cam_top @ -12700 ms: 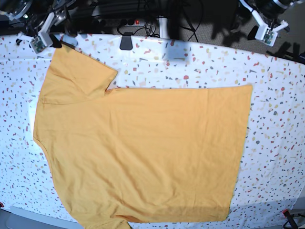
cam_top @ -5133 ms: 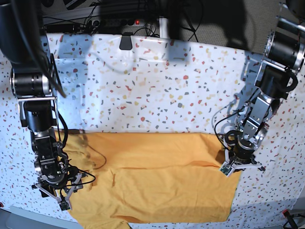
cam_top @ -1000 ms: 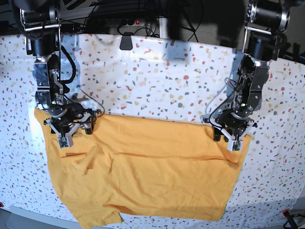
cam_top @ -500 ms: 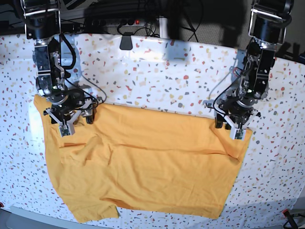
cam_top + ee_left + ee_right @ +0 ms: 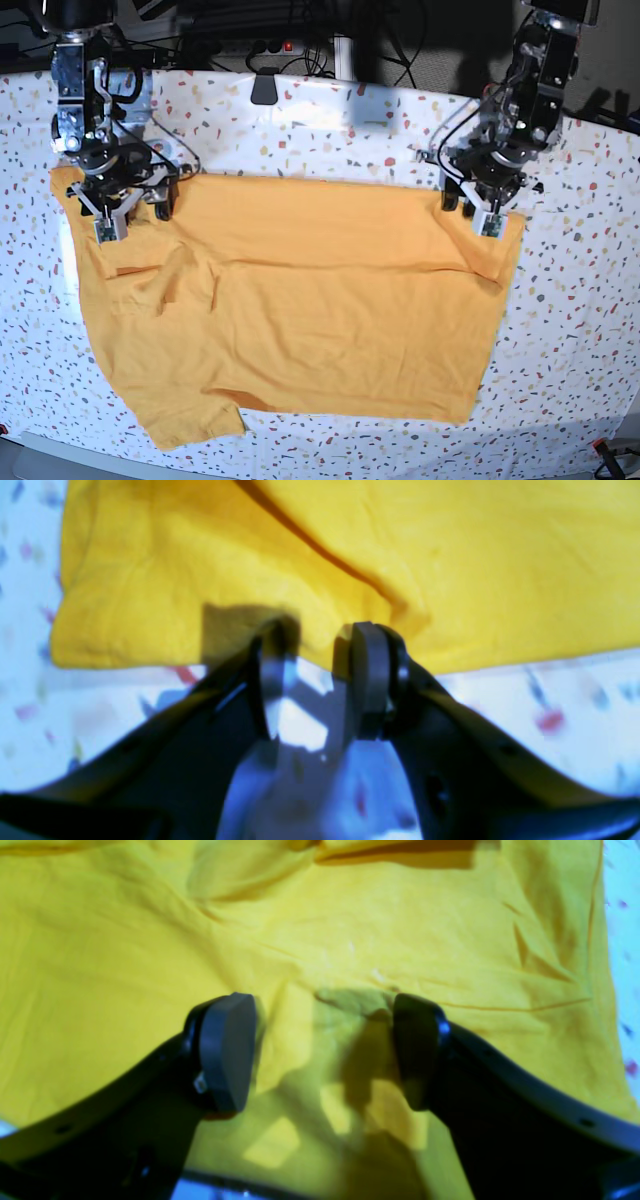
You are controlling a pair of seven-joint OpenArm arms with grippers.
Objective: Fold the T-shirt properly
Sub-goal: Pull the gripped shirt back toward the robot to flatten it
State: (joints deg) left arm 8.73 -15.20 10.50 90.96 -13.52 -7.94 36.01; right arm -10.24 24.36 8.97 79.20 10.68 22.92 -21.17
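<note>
Lying spread across the near half of the table (image 5: 330, 130), the shirt (image 5: 300, 300) shows only plain orange-yellow cloth in the base view. Its far edge runs roughly straight between the two grippers, with a long crease just below it and looser wrinkles toward the base view's left. A sleeve sticks out at the bottom left corner, close to the table's near edge.

At the far right corner of the cloth in the base view sits the left gripper (image 5: 320, 645). In its wrist view the jaws stand at a narrow gap right at the shirt's edge, with a ridge of fabric rising from that spot; whether cloth is pinched between them cannot be told, as the fingertips (image 5: 367, 650) lie against the hem and white tabletop shows between the fingers lower down.

At the far left corner sits the right gripper (image 5: 322, 1040). Its jaws are spread wide, both pads (image 5: 225, 1050) low over wrinkled fabric, nothing held between them.

White speckled tabletop surrounds the shirt on all sides. Beyond the table's far edge, dark cables (image 5: 300, 40) hang in shadow.
</note>
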